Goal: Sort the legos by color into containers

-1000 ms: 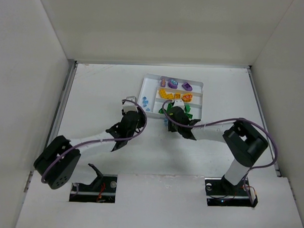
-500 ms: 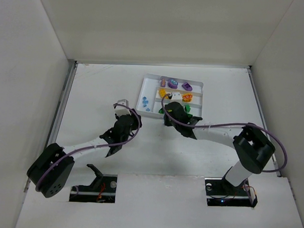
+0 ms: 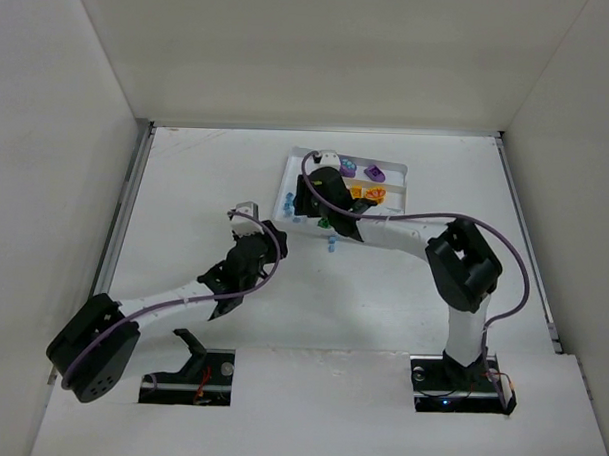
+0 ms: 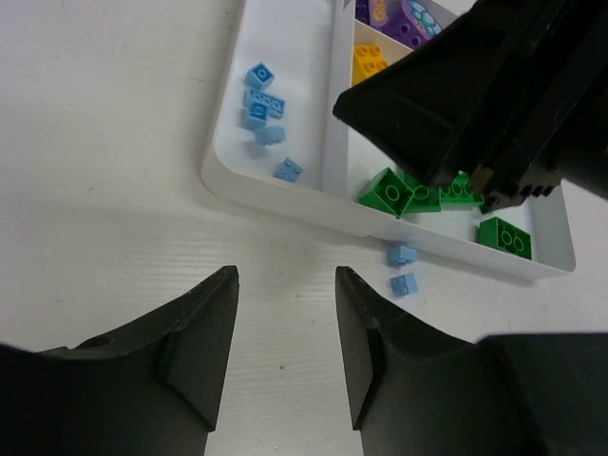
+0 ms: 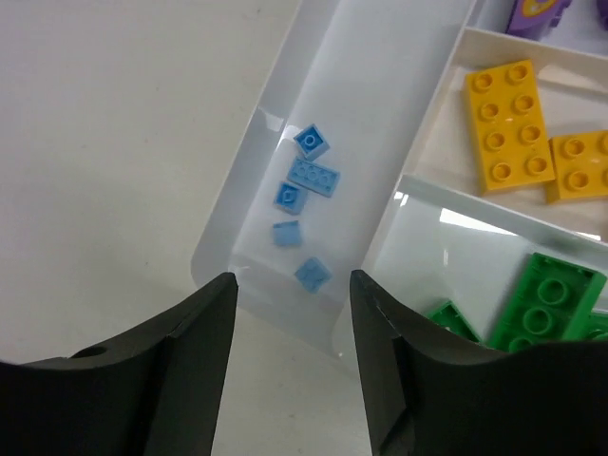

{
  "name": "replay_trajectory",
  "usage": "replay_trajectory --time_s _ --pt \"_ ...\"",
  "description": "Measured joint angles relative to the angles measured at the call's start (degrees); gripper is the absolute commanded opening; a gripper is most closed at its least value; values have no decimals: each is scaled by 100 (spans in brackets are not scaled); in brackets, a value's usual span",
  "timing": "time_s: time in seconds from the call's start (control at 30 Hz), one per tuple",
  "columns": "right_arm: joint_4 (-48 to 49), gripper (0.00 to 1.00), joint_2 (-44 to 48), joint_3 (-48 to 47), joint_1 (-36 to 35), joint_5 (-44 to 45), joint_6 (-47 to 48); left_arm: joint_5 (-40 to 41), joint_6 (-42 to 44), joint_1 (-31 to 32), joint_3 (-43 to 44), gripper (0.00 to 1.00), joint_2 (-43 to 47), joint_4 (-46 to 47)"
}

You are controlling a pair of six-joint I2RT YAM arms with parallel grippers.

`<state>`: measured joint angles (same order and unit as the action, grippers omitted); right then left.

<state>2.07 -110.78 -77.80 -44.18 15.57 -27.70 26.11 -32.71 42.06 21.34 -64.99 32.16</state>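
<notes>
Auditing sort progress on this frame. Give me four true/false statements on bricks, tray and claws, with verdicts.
1. Two pale blue bricks lie on the table outside the tray. True.
2. The left claw grips a brick. False: it is open and empty.
3. The right claw is open over the tray. True.
4. The tray's blue bricks share a compartment with the green bricks. False: a wall separates them.

White table enclosed by plain pale walls, evenly lit
</notes>
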Motion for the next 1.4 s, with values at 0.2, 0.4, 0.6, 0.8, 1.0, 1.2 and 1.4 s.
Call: replay_trajectory --time_s 0.2,0.4,0.6,0.8,1.0,1.2,1.4 --pt "192 54 782 883 208 -22 -59 98 7 566 188 41 -614 37" --pt "503 52 2393 2640 330 190 -125 330 101 1432 975 41 -1716 11" --pt "634 52 3543 3873 601 350 -260 605 240 1836 1851 41 -2649 -243" --pt "802 51 3917 4317 796 341 -431 846 310 1899 2601 39 -3475 -621" --pt "1025 51 3928 4409 822 258 -535 1110 339 1891 3047 34 -4103 -938" --pt "1093 51 3917 4422 835 229 -605 1263 376 1751 3311 25 -4474 -992" --pt "1172 50 3915 4424 850 175 -669 1292 437 1633 3392 13 -4564 -968"
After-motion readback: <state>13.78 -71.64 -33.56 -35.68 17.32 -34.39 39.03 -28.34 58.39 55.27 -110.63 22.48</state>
